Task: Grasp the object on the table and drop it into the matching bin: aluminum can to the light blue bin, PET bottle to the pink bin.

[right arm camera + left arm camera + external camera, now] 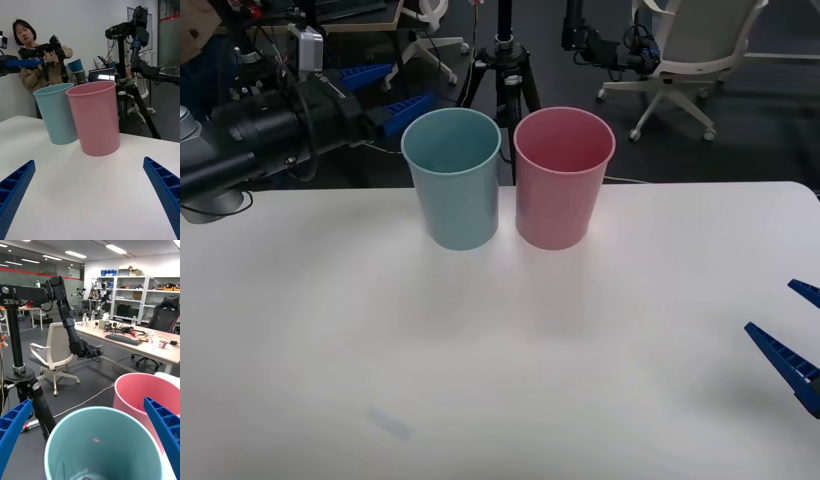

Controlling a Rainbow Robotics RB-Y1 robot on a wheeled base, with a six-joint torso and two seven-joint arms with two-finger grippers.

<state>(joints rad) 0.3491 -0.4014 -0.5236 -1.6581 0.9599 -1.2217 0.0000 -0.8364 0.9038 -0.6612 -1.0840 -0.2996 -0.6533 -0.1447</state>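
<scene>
Right gripper (pixel 802 330) well above the white table (pixel 500 360) at its right edge, fingers apart and empty, blue bin (pixel 452 178) and pink bin (pixel 564 177) touching side by side at the far edge, left gripper (pixel 90 438) fingers apart above the blue bin, can not discernible.

Left arm (pixel 250 135): black cylindrical links, a grey rounded joint housing, black cables looped along it, what may be a small grey box on top. Left gripper (pixel 90 442) and right gripper (pixel 90 195): blue ribbed, tapering plastic fingers with honeycomb-like pockets.
</scene>
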